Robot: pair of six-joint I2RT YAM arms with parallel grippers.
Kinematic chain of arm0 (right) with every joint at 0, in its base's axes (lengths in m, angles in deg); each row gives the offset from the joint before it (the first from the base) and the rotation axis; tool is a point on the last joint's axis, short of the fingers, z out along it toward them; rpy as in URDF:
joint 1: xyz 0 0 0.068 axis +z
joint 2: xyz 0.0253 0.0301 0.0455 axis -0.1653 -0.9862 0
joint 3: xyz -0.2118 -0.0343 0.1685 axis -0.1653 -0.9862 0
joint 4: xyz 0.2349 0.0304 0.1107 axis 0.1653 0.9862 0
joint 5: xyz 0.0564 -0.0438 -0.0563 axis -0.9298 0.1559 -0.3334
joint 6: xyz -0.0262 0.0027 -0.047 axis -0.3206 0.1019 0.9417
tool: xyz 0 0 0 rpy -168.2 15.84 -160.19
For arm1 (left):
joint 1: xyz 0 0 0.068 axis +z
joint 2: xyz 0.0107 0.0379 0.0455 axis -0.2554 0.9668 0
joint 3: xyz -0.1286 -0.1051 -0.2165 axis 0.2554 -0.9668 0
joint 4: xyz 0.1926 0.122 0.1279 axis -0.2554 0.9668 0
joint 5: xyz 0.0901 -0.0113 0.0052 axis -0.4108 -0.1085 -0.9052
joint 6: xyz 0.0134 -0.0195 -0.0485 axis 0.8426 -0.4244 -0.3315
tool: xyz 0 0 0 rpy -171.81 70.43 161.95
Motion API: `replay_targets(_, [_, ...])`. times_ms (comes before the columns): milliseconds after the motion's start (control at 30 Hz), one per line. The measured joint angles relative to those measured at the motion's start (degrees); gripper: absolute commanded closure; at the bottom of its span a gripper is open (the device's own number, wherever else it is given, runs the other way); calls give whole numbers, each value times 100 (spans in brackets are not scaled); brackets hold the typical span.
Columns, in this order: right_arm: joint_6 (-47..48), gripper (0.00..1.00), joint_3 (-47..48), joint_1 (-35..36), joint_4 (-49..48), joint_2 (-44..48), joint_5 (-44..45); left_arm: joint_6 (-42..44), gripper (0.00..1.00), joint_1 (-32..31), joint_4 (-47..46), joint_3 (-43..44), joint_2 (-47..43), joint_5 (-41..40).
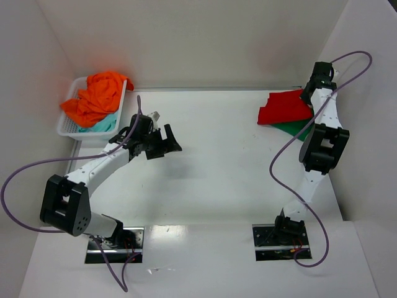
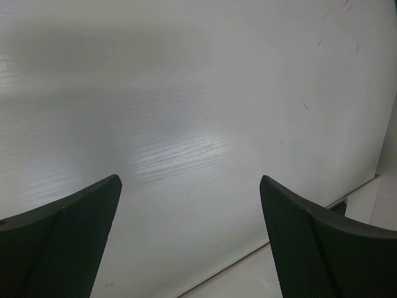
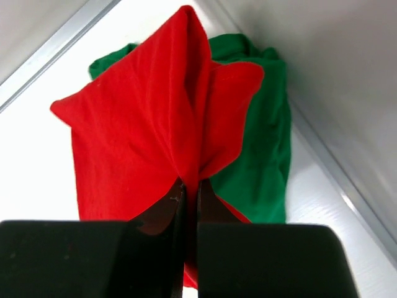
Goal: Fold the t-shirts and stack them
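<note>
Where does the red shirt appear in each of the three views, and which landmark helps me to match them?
Top external: the red shirt lies in the upper right of the picture.
Left wrist: not in it.
Right wrist: it fills the centre, with a fold pinched in the shut right gripper.
Shared landmark: the green shirt partly under it, seen in the top and right wrist views.

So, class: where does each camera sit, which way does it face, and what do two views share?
Top external: above, behind the bases, looking down at the table; both arms show.
Left wrist: on left arm, facing the table; open left gripper shows.
Right wrist: on right arm, facing the red t-shirt pinched by the right gripper, over the green t-shirt.
Shared: top and right wrist both show these shirts.
</note>
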Motion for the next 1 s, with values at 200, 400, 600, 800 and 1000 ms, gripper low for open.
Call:
replay_targets(200, [-2, 100, -496, -55, -127, 146, 184, 0, 0, 0, -9, 2, 138, 42])
replay_targets(400, [-7, 100, -1325, -214, -317, 190, 321, 0, 0, 0, -37, 2, 144, 50])
replay_targets(600, [0, 100, -1657, -374, -409, 201, 535, 0, 0, 0, -37, 2, 146, 57])
replay_targets(800, [-13, 64, -1725, -382, -503, 208, 660, 0, 0, 0, -39, 2, 149, 92])
replay_targets(1000, [9, 17, -1742, -396, -501, 234, 708, 0, 0, 0, -39, 2, 149, 111])
